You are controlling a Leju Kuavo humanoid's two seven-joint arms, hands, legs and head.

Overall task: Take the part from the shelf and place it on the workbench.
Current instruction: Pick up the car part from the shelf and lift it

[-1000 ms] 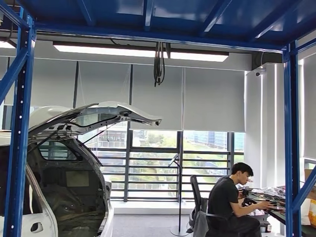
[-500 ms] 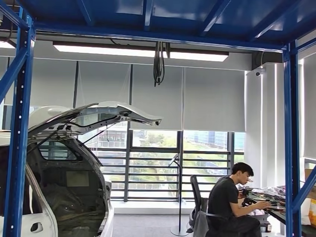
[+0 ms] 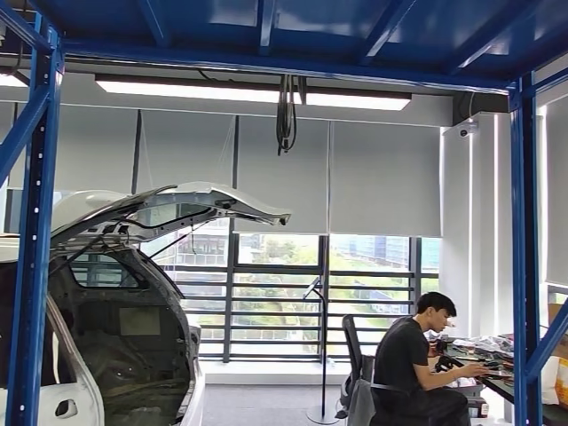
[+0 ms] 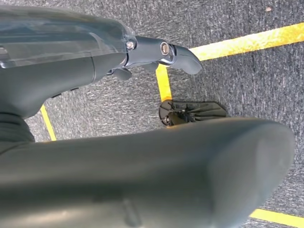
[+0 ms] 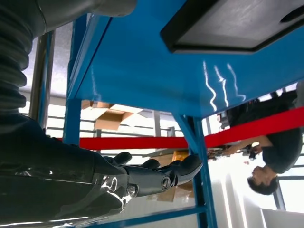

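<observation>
A flat dark part (image 5: pixel 232 23) with a black rim lies on a blue shelf board (image 5: pixel 143 71) in the right wrist view. My right hand (image 5: pixel 107 185) is stretched out beside that board, apart from the part, with its dark fingers (image 5: pixel 172 175) straight and nothing in them. My left hand (image 4: pixel 64 71) hangs over grey carpet (image 4: pixel 251 71) marked with yellow lines. Its fingers are extended and it holds nothing. In the head view, blue shelf uprights (image 3: pixel 34 266) and a blue top board (image 3: pixel 281 31) frame the picture.
A white car (image 3: pixel 114 311) with its tailgate raised stands at the left beyond the rack. A person (image 3: pixel 415 364) sits at a cluttered desk (image 3: pixel 489 355) at the right. A red beam (image 5: pixel 215 137) and cardboard boxes (image 5: pixel 107 118) lie behind the shelf.
</observation>
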